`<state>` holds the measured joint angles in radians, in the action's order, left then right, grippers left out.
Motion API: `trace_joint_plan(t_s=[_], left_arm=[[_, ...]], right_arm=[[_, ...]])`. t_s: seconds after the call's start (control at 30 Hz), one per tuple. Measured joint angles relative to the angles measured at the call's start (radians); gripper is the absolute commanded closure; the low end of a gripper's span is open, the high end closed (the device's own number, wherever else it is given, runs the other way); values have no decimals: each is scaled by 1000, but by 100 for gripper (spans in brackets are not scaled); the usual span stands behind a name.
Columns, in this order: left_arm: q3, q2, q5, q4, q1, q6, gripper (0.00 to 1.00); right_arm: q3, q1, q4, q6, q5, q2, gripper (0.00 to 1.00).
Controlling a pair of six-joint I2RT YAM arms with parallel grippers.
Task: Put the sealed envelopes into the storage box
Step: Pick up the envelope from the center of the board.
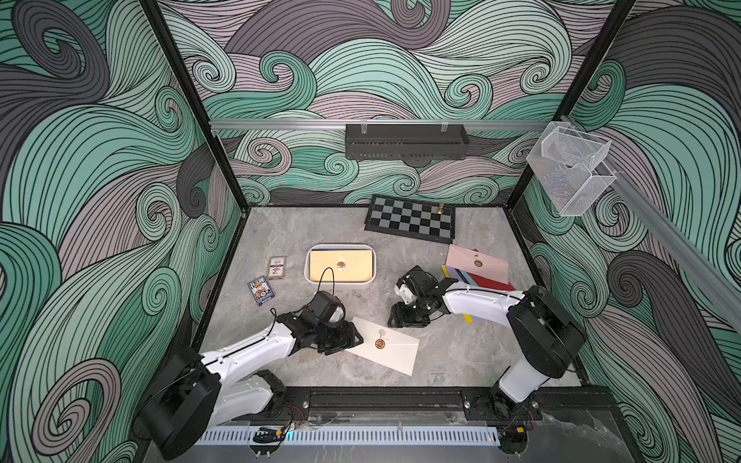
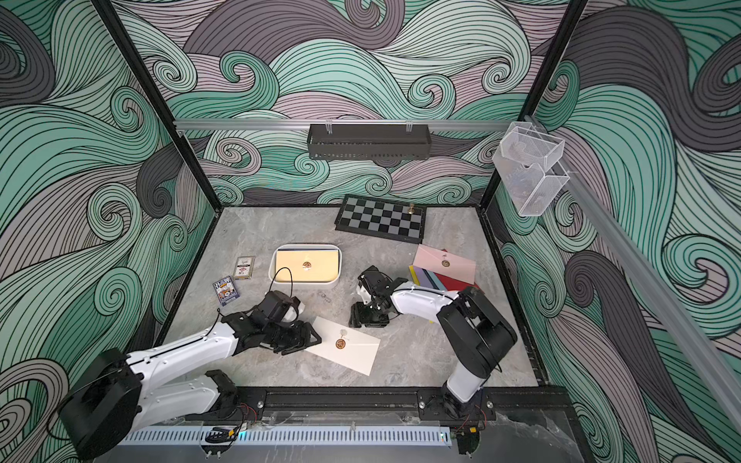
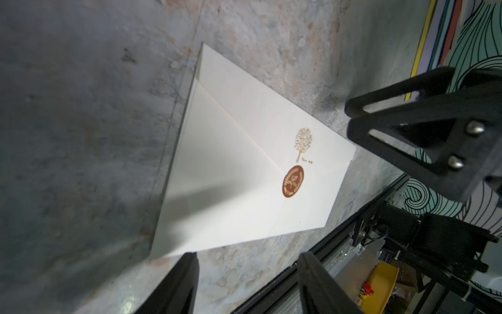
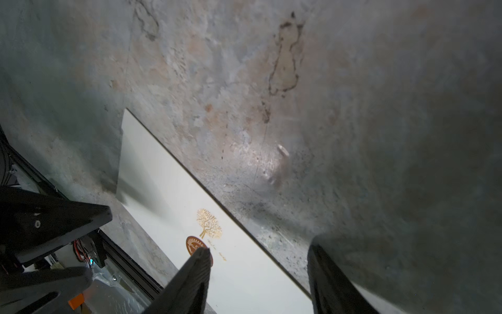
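**Storage box** (image 1: 307, 276): white, shallow, round-cornered tub. It stands upright at mid-table (image 1: 461, 360), left of centre, with its long side parallel to the rear edge. Inside, a peach envelope (image 1: 357, 258) lies flat, flap side up, with a round brown seal at its centre. A dark edge shows beneath it along the far wall.

**Cream envelope** (image 1: 395, 350): flat on the table near the front edge, turned at an angle, flap up. Both wrist views show its brown seal and gold tree print.

**Pink envelope** (image 1: 487, 260): sealed, topmost of the fanned stack (image 2: 451, 282) of yellow, lilac, blue and red envelopes near the right edge.
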<state>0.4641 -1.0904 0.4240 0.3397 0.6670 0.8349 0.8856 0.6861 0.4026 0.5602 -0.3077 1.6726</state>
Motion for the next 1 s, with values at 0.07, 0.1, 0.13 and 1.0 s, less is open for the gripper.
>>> trace_joint_plan(t_s=[0.07,0.1,0.13,1.0], left_arm=[[0,75,-6,61,4,-2,37],[-6,112,-5,80,6,-1,38],[-16,135,-4,83,8,4,39],[193,-394,-13,-134,-46,3,35]], right_arm=[[0,0,-10,-1,-5,3,39],[0,0,-13,-1,-7,3,39],[0,0,-14,-1,-8,3,39],[-237,76,-171,146,-151,-167,38]])
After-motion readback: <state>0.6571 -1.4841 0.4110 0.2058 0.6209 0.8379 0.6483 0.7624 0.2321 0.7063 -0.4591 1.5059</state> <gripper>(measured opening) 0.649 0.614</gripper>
